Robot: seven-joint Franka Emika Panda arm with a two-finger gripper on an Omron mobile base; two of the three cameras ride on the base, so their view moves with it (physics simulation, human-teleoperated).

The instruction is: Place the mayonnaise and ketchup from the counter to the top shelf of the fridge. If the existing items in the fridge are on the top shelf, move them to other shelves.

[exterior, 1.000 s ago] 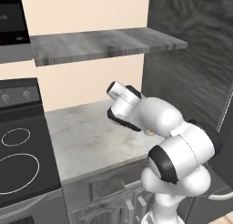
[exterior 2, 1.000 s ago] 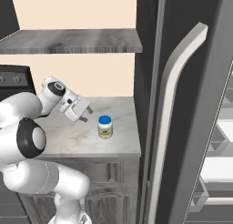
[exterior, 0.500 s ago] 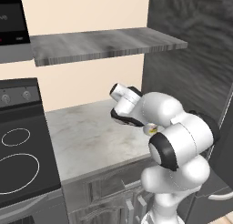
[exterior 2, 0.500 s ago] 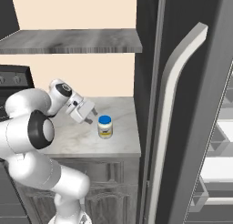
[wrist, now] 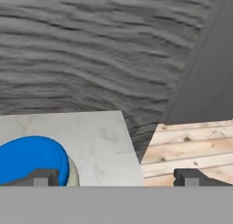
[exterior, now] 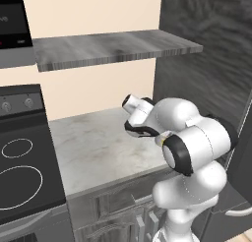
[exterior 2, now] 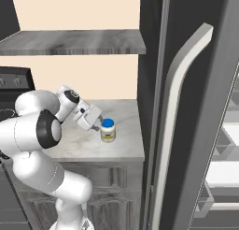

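Closing in on the small pale mayonnaise jar with the blue lid point(exterior 2: 108, 130), you've got it standing upright on the grey marbled counter point(exterior 2: 122, 145), toward the end nearest the dark fridge side point(exterior 2: 151, 98). In the right base view the two-finger gripper point(exterior 2: 96, 125) sits just beside the jar on its stove side, fingers spread wide and holding nothing. Check the hand view: the blue lid point(wrist: 29, 160) shows low and off to one side, lapping one dark fingertip point(wrist: 38, 177) instead of sitting centred between the two, while the counter edge and the wooden floor point(wrist: 191, 148) lie under the other. So, by my reading, you're not lined up yet. Slide the hand sideways until the lid sits midway between the tips, drop low enough to clamp the glass body rather than the cap, and only then squeeze. Go gently; a finger clipping the jar could tip it or nudge it toward the counter's edge.
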